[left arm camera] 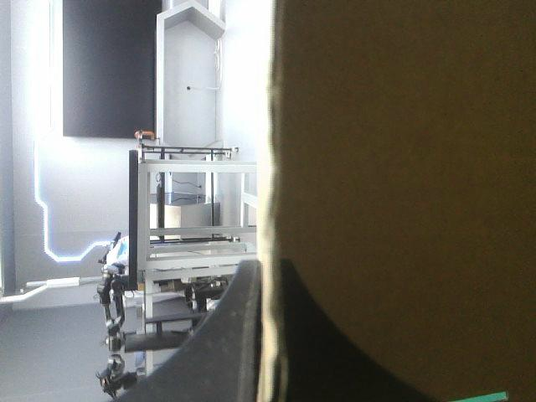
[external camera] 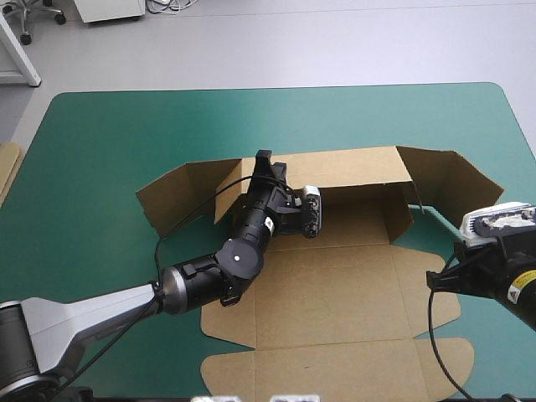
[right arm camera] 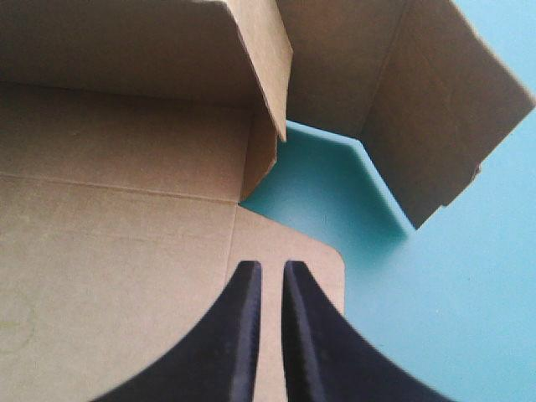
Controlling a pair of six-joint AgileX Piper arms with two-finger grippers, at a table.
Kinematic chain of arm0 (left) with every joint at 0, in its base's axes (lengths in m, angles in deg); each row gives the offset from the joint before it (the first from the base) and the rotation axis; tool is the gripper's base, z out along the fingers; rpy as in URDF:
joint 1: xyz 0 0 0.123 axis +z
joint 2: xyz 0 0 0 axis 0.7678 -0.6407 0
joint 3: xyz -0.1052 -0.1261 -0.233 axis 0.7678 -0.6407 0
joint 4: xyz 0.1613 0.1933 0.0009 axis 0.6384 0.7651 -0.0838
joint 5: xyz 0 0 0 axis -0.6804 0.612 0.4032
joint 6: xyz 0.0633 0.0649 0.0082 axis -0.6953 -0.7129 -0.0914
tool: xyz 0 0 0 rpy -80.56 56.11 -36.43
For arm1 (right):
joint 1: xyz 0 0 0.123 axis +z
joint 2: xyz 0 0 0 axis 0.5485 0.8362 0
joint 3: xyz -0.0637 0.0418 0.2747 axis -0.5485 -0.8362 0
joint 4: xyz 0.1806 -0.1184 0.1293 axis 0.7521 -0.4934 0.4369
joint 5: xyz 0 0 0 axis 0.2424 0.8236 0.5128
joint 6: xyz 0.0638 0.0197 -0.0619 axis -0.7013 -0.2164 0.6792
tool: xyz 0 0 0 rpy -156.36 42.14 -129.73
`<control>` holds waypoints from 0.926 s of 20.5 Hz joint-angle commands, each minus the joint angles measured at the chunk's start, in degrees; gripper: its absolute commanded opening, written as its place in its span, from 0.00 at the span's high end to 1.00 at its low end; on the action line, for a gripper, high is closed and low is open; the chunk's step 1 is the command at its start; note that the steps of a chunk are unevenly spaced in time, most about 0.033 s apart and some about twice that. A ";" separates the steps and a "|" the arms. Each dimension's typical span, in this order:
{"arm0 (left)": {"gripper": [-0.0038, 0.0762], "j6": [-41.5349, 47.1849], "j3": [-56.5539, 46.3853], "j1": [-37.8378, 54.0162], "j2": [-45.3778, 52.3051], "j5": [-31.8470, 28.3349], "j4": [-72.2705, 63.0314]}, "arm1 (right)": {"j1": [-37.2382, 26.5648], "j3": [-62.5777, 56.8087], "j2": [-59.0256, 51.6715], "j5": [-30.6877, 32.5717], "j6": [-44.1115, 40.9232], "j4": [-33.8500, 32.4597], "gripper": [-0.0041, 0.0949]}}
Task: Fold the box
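Observation:
The brown box (external camera: 335, 310) lies as a cut sheet on the teal-green cover, its far wall (external camera: 352, 167) raised. The end flaps (external camera: 448, 176) at both ends of that wall stand up at an angle. My left gripper (external camera: 264, 161) sits at the left part of the far wall. In the left wrist view it (left arm camera: 268, 266) is shut on the box, with the board's edge (left arm camera: 402, 167) between its black fingers. My right gripper (external camera: 437, 280) hovers at the sheet's right side. In the right wrist view it (right arm camera: 270, 266) is shut over a small rounded side flap (right arm camera: 318, 260), holding nothing.
An edge of more brown board (external camera: 7, 172) shows at the table's left edge. Bare teal-green cover (external camera: 100, 142) lies to the left of and beyond the box. The sheet's near flaps (external camera: 335, 373) reach close to the table's front edge.

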 commanded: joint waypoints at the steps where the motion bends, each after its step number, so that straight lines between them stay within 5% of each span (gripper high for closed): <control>1: 0.96 -3.06 1.46 -0.42 2.98 -1.54 6.54 | 0.03 4.76 1.81 -3.92 0.60 -0.67 0.95; 12: 0.96 -2.05 1.34 -0.42 2.98 -0.35 6.43 | -0.81 28.87 21.42 3.55 3.19 -10.94 0.98; 14: 0.96 -1.93 1.34 -0.42 2.98 -0.46 6.43 | -5.26 35.54 28.66 4.69 6.72 -6.52 0.98; 19: 0.96 -1.65 1.34 -0.42 2.98 -0.87 6.43 | -23.15 52.04 45.78 13.39 17.55 18.80 0.98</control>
